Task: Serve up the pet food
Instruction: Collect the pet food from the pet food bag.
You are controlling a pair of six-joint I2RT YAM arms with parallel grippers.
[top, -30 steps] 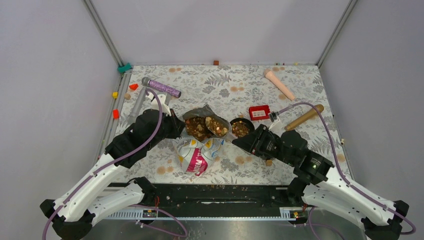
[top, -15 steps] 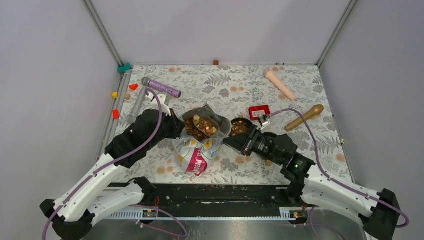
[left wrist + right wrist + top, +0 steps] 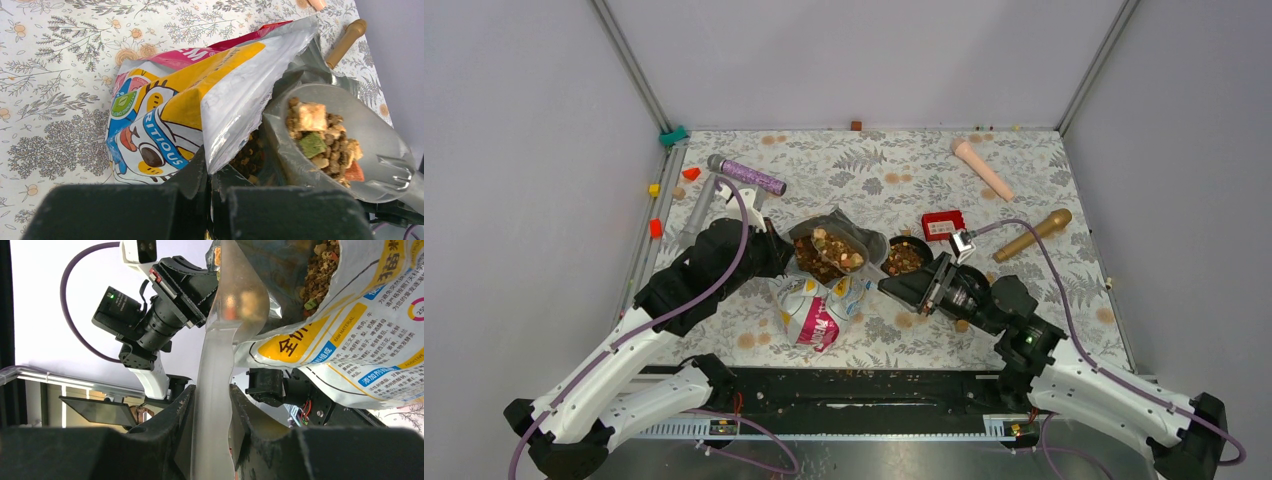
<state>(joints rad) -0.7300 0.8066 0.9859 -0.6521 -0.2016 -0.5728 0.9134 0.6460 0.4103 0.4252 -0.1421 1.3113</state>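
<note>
The yellow-white-pink cat-print bag (image 3: 814, 312) lies at table centre, its mouth open and full of pet food (image 3: 822, 258). My left gripper (image 3: 769, 256) is shut on the bag's left rim (image 3: 220, 150) and holds the mouth open; its fingertips (image 3: 197, 172) pinch the foil. My right gripper (image 3: 912, 285) is shut on the handle (image 3: 212, 390) of a clear grey scoop (image 3: 345, 145). The scoop's bowl is inside the bag mouth and heaped with kibble (image 3: 325, 135). A black bowl (image 3: 906, 257) holding some kibble stands just right of the bag.
A red box (image 3: 942, 224) sits behind the bowl. A wooden pestle (image 3: 1032, 235), a peach cone (image 3: 982, 168), a purple-handled tool (image 3: 746, 175) and a grey tool (image 3: 699, 205) lie around. Small coloured blocks (image 3: 655, 228) line the left edge.
My right gripper has turned the scoop and moved it slightly in the bag mouth, and its arm has shifted. The left gripper and bag have stayed put.
</note>
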